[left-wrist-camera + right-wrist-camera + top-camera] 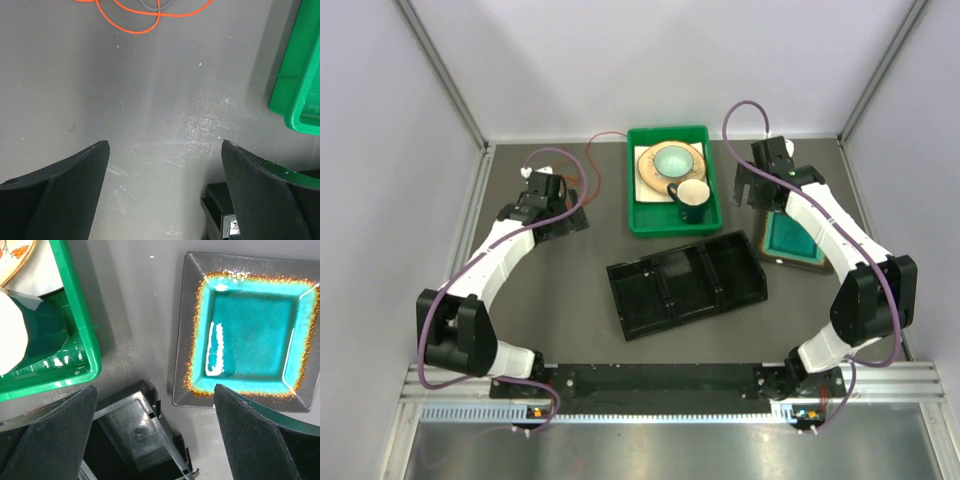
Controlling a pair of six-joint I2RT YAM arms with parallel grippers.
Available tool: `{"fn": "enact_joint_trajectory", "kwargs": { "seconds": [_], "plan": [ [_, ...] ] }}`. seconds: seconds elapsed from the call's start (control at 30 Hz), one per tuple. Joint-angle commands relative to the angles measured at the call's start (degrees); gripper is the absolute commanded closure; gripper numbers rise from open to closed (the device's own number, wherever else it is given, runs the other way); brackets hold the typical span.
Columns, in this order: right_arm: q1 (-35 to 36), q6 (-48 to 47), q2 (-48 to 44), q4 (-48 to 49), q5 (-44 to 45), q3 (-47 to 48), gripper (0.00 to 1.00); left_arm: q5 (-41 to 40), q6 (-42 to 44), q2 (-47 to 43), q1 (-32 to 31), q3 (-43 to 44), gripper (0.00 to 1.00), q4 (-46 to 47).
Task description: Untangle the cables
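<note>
The cables lie at the back left of the table. A thin red strand (597, 160) loops between the left arm and the green bin (672, 222). In the left wrist view an orange loop (132, 32) and a short piece of grey strand (150, 7) show at the top edge. My left gripper (563, 212) (165, 150) is open and empty over bare table, just short of the cables. My right gripper (755, 190) (155, 390) is open and empty, hovering between the black tray and the teal plate, far from the cables.
The green bin (300, 75) (75, 340) holds a plate, a bowl and a dark mug (692, 200). A black three-compartment tray (685, 283) (135, 430) lies mid-table. A square teal plate (790, 240) (250, 330) lies under the right arm. Walls enclose the table.
</note>
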Motion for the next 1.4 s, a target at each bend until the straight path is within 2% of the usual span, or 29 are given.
{"fn": "enact_joint_trajectory", "kwargs": {
  "seconds": [0.0,0.13,0.33,0.43,0.6,0.63,0.67,0.7,0.8,0.87,0.97,1.17,1.27,1.3,1.37],
  "plan": [
    [0.45,-2.56,-3.95,2.73,2.49,-0.07,0.01,0.65,0.7,0.09,-0.21,-0.07,0.01,3.15],
    [0.54,-3.01,-5.44,3.52,2.93,-1.21,0.01,-0.4,0.97,-0.44,-0.3,-0.17,0.01,3.59],
    [0.63,-3.28,-9.04,8.34,-3.82,-5.52,0.01,1.7,1.14,-0.97,-0.3,-0.08,0.01,4.91],
    [0.8,-2.93,-10.19,9.23,-4.45,-6.84,0.01,2.23,1.66,-0.88,-0.3,-0.16,0.01,5.35],
    [1.24,-2.05,-12.56,9.5,-3.92,-8.77,0.01,0.65,3.51,-1.76,-0.82,-2.8,0.01,13.07],
    [1.33,-2.13,-13.09,9.58,-3.66,-9.04,0.01,-1.44,2.9,0.67,-0.82,-1.32,0.01,12.04],
    [1.33,-2.31,-14.05,9.24,-3.14,-9.65,0.01,-2.42,2.55,3.05,-1.0,4.09,0.01,7.07],
    [1.33,-2.48,-14.58,9.06,-2.35,-10.0,0.01,-3.13,2.55,8.29,-1.35,7.1,0.01,4.93],
    [1.33,-3.01,-16.96,8.27,0.2,-11.23,0.01,-10.67,2.72,17.01,-3.54,18.0,0.01,-2.11],
    [1.33,-3.01,-18.18,7.83,1.26,-12.37,0.01,-16.37,2.64,19.67,-3.99,23.27,0.01,-3.17],
    [1.33,-2.58,-20.3,8.0,1.7,-14.22,0.01,-18.25,3.6,23.45,-3.99,27.67,0.02,-1.33],
    [1.24,-1.87,-21.0,7.65,0.65,-15.01,0.01,-27.47,4.04,30.14,-3.82,35.43,0.14,-4.4],
    [1.42,-0.56,-20.83,7.83,0.82,-15.19,0.01,-26.53,0.28,30.23,-2.07,34.65,0.16,-4.06],
    [1.42,0.06,-20.57,7.48,2.04,-15.02,0.01,-22.07,-2.61,29.71,-1.1,33.68,0.17,-2.49],
    [1.33,0.41,-19.95,7.12,1.79,-14.67,0.01,-18.09,-7.09,29.09,1.79,30.61,0.17,2.35]
  ]
}}
